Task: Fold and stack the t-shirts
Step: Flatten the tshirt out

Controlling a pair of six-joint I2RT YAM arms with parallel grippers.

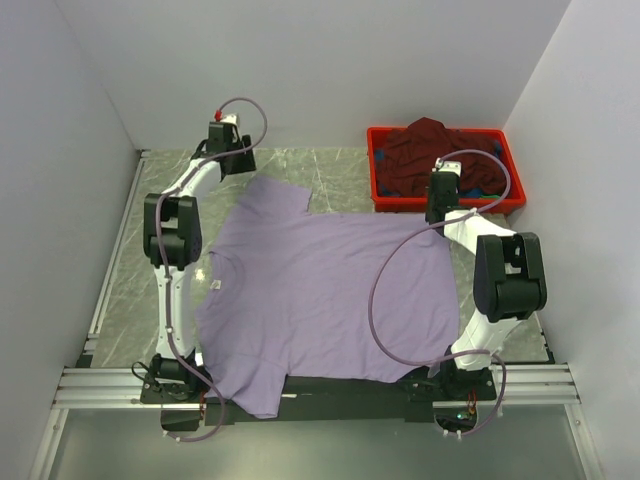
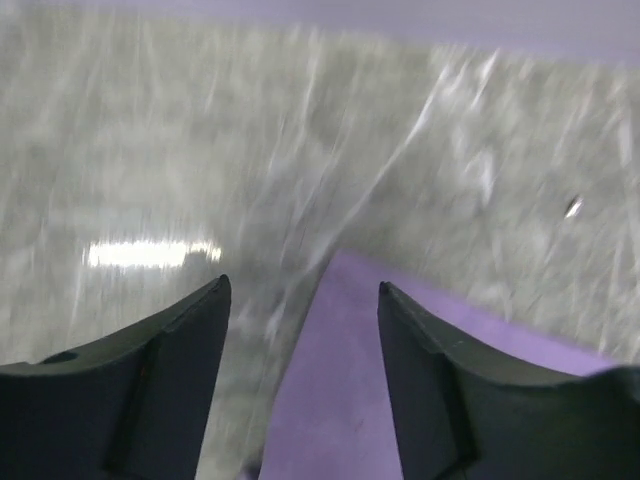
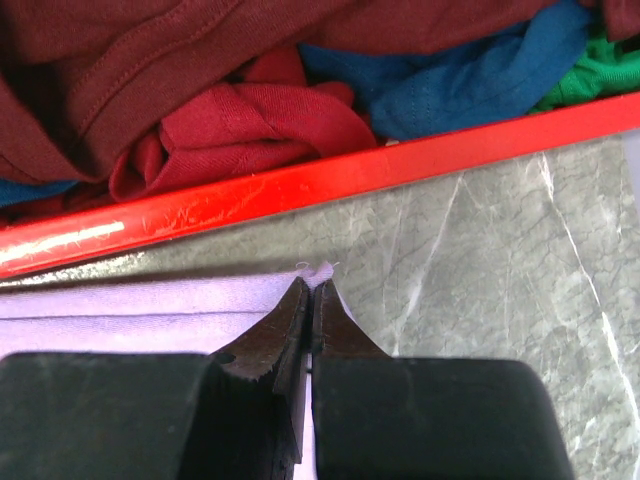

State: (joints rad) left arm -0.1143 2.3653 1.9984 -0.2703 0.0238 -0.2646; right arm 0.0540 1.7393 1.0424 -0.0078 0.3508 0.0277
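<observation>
Grey-green marbled table (image 1: pixel 330 165) between white walls; the lavender t-shirt (image 1: pixel 320 290) lies spread flat across most of it. Note its long axis: it runs side to side, with the neck and its small label (image 1: pixel 214 287) toward your left arm and the hem toward your right. One sleeve points to the far wall and the other hangs over the near edge. The right gripper (image 3: pixel 312 290) sits at the far hem corner, just beside the red crate (image 3: pixel 300 180). Its fingers are closed, and a tip of lavender cloth pokes out past them, so it reads as pinching that corner. The left gripper (image 2: pixel 300 290) is beyond the far sleeve (image 1: pixel 282 195) with its jaws standing apart and nothing held. A point of purple cloth lies on the table below the gap, nearer the right-hand finger. Judgement: both grippers are on the shirt's far edge, so a fold toward you would turn on the left one coming down onto that sleeve edge; it is the nearer arm for it. The maroon t-shirt (image 1: pixel 425 150) is heaped in the crate with blue cloth (image 3: pixel 470 80) and green cloth (image 3: pixel 590 60). Hard to read: the left wrist view is smeared, so you cannot tell the height above the cloth. In the top view both sets of fingertips are hidden under the wrists.
</observation>
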